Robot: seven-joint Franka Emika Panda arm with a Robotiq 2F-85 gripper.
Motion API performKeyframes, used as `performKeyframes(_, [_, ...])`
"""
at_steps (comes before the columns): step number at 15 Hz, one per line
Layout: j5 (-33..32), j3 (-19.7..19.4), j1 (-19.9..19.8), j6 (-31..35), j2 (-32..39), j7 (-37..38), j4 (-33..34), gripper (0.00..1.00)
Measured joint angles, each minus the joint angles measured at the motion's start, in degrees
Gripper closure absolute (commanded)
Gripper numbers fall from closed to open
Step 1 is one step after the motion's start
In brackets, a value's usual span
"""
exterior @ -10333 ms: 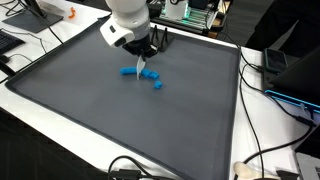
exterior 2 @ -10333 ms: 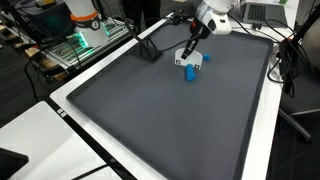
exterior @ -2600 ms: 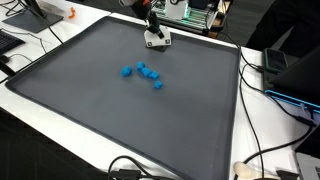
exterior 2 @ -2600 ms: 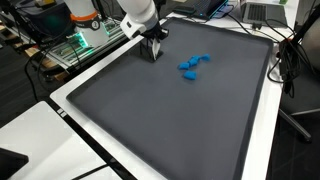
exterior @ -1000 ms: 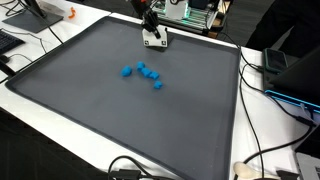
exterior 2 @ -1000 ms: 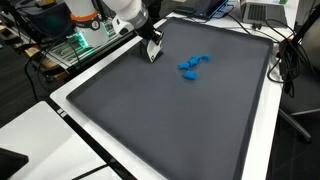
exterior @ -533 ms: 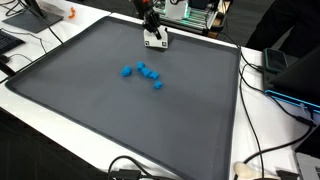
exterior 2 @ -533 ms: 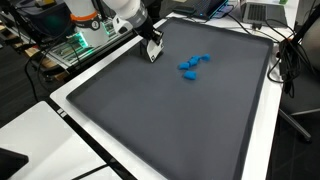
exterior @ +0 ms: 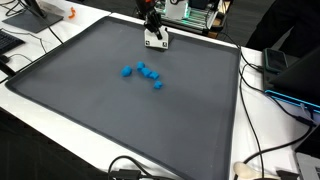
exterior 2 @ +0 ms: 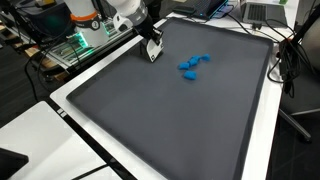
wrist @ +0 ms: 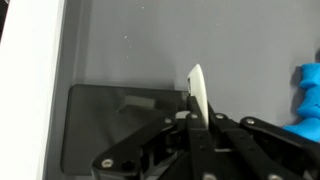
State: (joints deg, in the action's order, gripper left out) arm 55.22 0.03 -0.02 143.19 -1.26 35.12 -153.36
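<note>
Pincer point(exterior: 154, 38) clenched on thin white flat piece point(wrist: 198, 92), prob. a card, upright near edge of dark grey tabletop point(exterior: 95, 112); small blue blocks point(exterior: 143, 73) close together.

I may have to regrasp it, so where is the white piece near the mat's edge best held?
Across its two broad faces, from straight above. The white piece stands thin and near upright on the mat, edge-on in the wrist view, so the jaws span only its thickness. The gripper seems shut on it that way.
</note>
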Motion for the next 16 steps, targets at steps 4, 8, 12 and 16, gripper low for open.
performKeyframes(4, [0.0,0.3,0.4,1.0,-0.2,2.8,-0.3,0.99])
performKeyframes(8, [0.0,0.4,0.4,1.2,-0.2,5.1,-0.4,0.99])
performKeyframes(12, [0.0,0.4,0.4,1.6,-0.5,6.5,-0.6,0.99])
performKeyframes(16, [0.0,0.4,0.4,4.4,-1.6,6.6,-2.1,0.99])
